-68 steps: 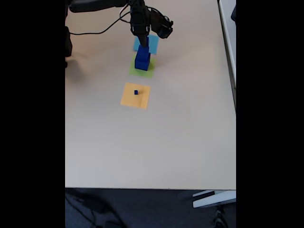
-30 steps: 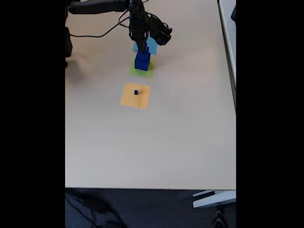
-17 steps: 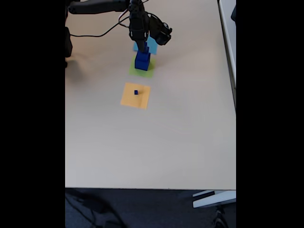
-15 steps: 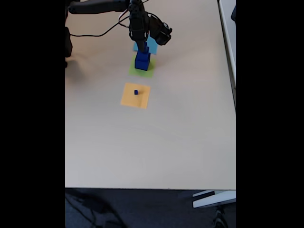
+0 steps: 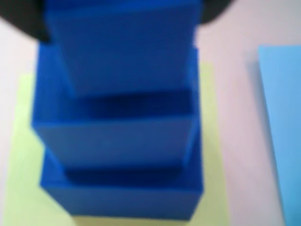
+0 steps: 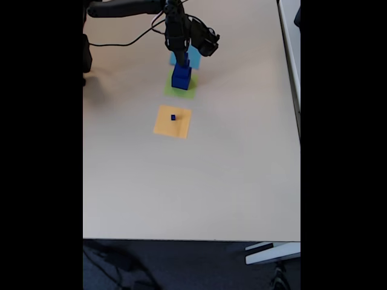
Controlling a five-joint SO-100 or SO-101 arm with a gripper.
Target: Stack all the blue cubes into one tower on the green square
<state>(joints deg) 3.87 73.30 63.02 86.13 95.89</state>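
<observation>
Tower of blue cubes [image 6: 181, 75] stands on green square [image 6: 188, 92], near far edge of desk [image 6: 242, 157] in fixed view. Wrist view: three stacked tiers of tower [image 5: 120, 136], each set back, blurred; green square [image 5: 21, 155] under it, light-blue patch [image 5: 282, 122] at right. Hand [image 6: 183, 55] right above tower top; closed on top cube. Tiny blue cube [image 6: 173, 117] sits apart on orange patch [image 6: 172, 127].

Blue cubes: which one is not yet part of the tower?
The tiny blue cube, alone on the orange patch. The others are stacked in a tower on the green square.
</observation>
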